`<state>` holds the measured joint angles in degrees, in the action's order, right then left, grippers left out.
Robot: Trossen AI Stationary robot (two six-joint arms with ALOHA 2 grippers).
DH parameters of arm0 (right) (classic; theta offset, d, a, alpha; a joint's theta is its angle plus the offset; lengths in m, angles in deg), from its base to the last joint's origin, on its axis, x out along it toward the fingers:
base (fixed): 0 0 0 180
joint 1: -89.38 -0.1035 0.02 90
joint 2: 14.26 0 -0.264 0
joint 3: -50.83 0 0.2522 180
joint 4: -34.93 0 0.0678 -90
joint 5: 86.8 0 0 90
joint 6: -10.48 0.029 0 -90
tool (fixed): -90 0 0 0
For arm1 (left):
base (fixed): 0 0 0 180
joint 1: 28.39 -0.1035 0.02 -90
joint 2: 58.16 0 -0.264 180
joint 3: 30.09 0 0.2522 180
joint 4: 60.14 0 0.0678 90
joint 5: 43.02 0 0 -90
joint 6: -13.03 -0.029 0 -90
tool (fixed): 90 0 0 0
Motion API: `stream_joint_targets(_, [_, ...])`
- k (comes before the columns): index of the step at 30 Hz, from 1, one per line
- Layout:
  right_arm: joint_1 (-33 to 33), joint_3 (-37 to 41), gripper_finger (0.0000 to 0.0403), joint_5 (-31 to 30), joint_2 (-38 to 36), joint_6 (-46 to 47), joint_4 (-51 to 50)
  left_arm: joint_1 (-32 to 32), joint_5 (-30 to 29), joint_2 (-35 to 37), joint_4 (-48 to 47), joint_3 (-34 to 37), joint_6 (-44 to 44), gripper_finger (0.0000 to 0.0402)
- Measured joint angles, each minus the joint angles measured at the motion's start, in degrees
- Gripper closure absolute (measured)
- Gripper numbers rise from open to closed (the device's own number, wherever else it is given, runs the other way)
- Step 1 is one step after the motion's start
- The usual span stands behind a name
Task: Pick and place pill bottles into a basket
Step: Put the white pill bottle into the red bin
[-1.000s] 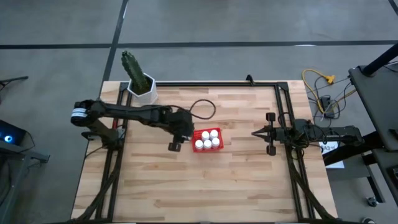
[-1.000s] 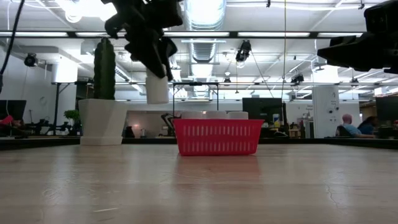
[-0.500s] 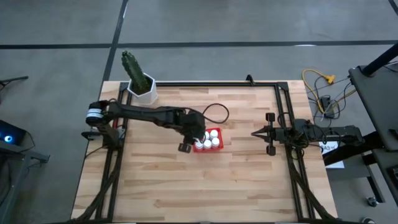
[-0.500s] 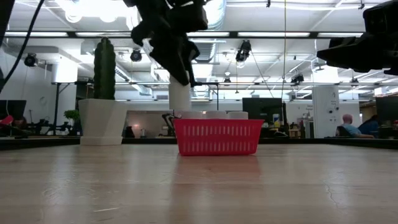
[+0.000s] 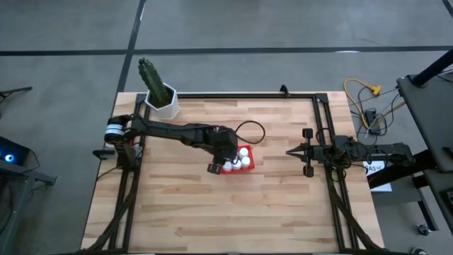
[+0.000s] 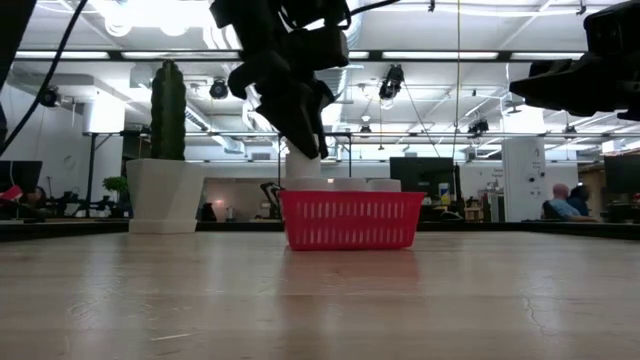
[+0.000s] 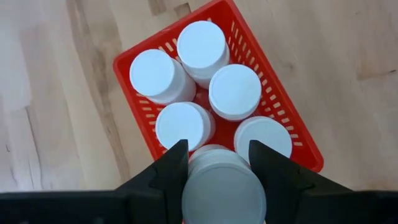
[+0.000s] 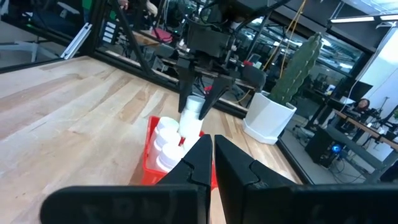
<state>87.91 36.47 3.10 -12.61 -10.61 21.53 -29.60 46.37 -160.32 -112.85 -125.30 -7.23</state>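
Six small white bottles show in all, round, each with a flat white cap. Five (image 7: 201, 45) stand upright inside the one red mesh-sided basket (image 7: 273, 102), which sits near the middle of the tabletop (image 5: 283, 205), nearer its back edge. The sixth bottle (image 7: 222, 186) is pinched between the jaws of the left gripper (image 7: 214, 163), held over the basket's last free corner. The right gripper (image 5: 291, 151) waits near the right edge, jaws pressed together. One white cactus pot (image 5: 164, 100) stands at the back left corner.
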Motion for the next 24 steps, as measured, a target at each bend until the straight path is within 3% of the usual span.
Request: stream_joint_targets(24, [0.00, 0.02, 0.0394, 0.02, 0.00, -0.08, 0.00, -0.04, -3.09, 0.01, 0.49, 1.25, 0.36, 0.0264])
